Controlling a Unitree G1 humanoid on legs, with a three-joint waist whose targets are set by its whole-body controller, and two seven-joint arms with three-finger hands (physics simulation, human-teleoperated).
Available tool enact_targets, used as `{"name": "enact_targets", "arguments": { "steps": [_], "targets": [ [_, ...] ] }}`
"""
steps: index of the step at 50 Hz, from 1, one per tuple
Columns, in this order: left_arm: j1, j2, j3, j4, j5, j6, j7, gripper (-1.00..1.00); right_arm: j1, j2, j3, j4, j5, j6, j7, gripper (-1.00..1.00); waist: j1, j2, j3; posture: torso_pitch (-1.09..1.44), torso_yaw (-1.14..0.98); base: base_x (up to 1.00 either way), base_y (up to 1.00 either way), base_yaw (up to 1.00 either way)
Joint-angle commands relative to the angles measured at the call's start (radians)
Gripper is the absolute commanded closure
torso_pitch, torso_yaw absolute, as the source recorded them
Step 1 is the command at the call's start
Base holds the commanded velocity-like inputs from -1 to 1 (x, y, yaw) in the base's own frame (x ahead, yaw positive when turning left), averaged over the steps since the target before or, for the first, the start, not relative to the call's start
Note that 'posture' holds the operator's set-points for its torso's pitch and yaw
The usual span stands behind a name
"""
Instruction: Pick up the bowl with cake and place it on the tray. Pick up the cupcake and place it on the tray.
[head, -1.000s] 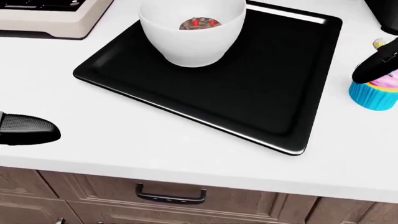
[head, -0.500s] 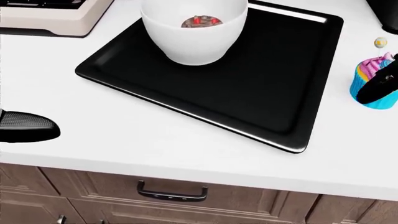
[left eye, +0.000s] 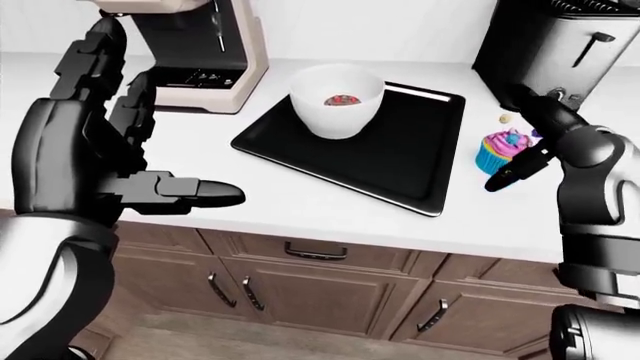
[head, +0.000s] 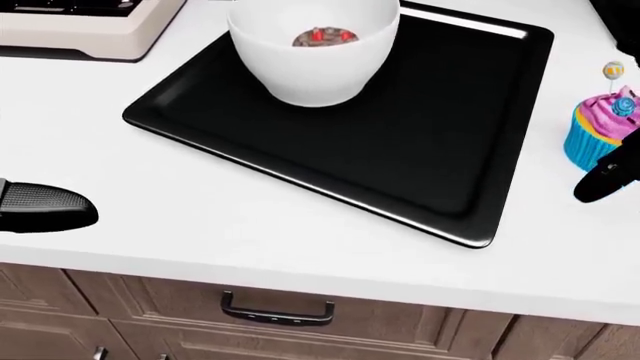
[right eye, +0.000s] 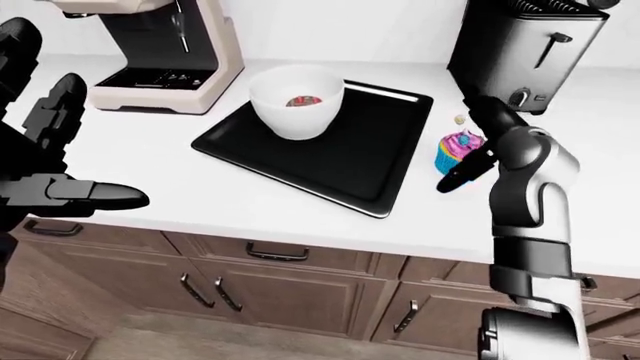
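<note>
The white bowl (head: 312, 52) with a piece of cake inside stands on the black tray (head: 400, 142), near the tray's top left in the head view. A cupcake (head: 598, 133) with a blue wrapper and pink icing sits upright on the white counter just right of the tray. My right hand (left eye: 512, 142) is open at the cupcake. One dark finger (head: 604, 183) lies below it and another reaches past its top right side. My left hand (left eye: 160, 127) is raised at the left, open and holding nothing. Its thumb (head: 45, 206) shows over the counter.
A beige coffee machine (left eye: 200, 52) stands left of the tray and a black toaster (left eye: 560, 45) stands above the cupcake. A small round candy (head: 612, 70) sticks up from the cupcake on a stick. Wooden drawers with a handle (head: 275, 309) run under the counter edge.
My right hand's finger has slid down from the cupcake's top to below its wrapper. The cupcake, bowl and tray stay put. The left hand has not moved.
</note>
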Motion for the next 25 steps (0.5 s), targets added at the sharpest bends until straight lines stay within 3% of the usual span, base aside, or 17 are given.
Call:
{"name": "enact_targets", "arguments": {
  "steps": [1,11,12,13,16,19,25],
  "targets": [
    [-0.023,0.013,0.015,-0.011,0.007,-0.026,0.003,-1.0,-0.033,-0.021,-0.012,0.019,0.001,-0.038,-0.051,-1.0,0.0,-0.004,-0.024,0.0,0.0,0.0,0.0,0.0],
    [-0.023,0.013,0.012,-0.005,0.016,-0.031,-0.004,-1.0,-0.031,-0.023,-0.001,0.102,0.007,-0.063,-0.106,-1.0,0.001,-0.011,-0.026,0.0,0.0,0.0,0.0,0.0],
    [-0.022,0.012,0.012,-0.005,0.017,-0.032,-0.005,-1.0,-0.029,-0.023,-0.002,0.099,0.007,-0.062,-0.105,-0.69,0.001,-0.012,-0.026,0.0,0.0,0.0,0.0,0.0],
    [-0.022,0.012,0.011,-0.005,0.019,-0.032,-0.007,-1.0,-0.027,-0.023,-0.002,0.097,0.007,-0.061,-0.104,-0.2,0.001,-0.013,-0.026,0.0,0.0,0.0,0.0,0.0],
    [-0.026,0.011,0.017,-0.011,0.01,-0.021,-0.001,-1.0,-0.022,-0.025,-0.005,0.094,0.01,-0.063,-0.105,0.52,0.002,-0.014,-0.027,0.0,0.0,0.0,0.0,0.0],
    [-0.037,0.014,0.023,-0.014,-0.005,-0.009,0.009,-1.0,-0.018,-0.027,-0.007,0.089,0.013,-0.064,-0.104,0.76,0.002,-0.015,-0.027,0.0,0.0,0.0,0.0,0.0],
    [-0.042,0.024,0.023,-0.012,-0.031,-0.01,0.031,-1.0,-0.011,-0.029,-0.008,0.066,0.013,-0.062,-0.093,1.0,0.007,-0.017,-0.027,0.0,0.0,0.0,0.0,0.0]
  ]
}}
